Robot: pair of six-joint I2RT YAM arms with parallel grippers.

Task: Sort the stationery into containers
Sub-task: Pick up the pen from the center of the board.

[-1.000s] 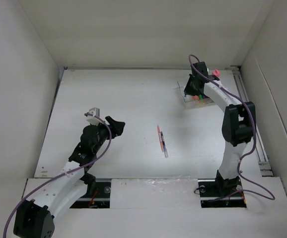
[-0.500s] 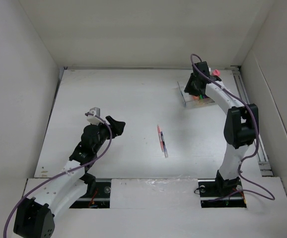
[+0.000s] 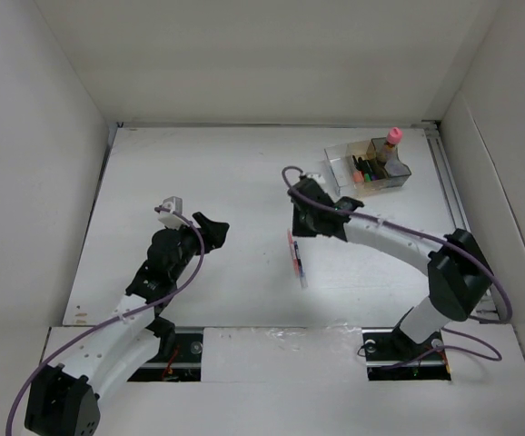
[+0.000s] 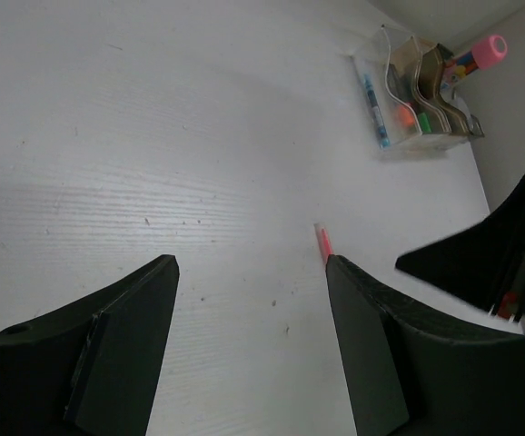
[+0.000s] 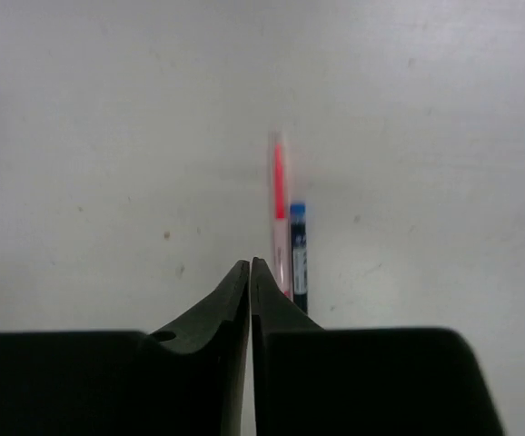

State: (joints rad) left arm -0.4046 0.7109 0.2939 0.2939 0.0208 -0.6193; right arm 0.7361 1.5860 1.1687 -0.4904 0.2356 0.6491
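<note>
The right gripper (image 5: 249, 265) hung with its fingers pressed together and nothing between them. Its tip was just beside a pink pen (image 5: 279, 195), which lay flat on the bench (image 3: 199, 163) alongside a blue pen (image 5: 299, 254). From where I stood, both pens were well apart from the organiser (image 3: 337, 169), off to its near left, with bare bench on every side of them. The left gripper (image 4: 252, 265) was farther left of the organiser, its fingers spread and empty over open surface. The organiser sat close to the bench's far right edges. A pink-capped bottle (image 3: 392, 138) stood upright at the organiser's far corner, and highlighters (image 3: 361, 174) stood in a middle compartment.
</note>
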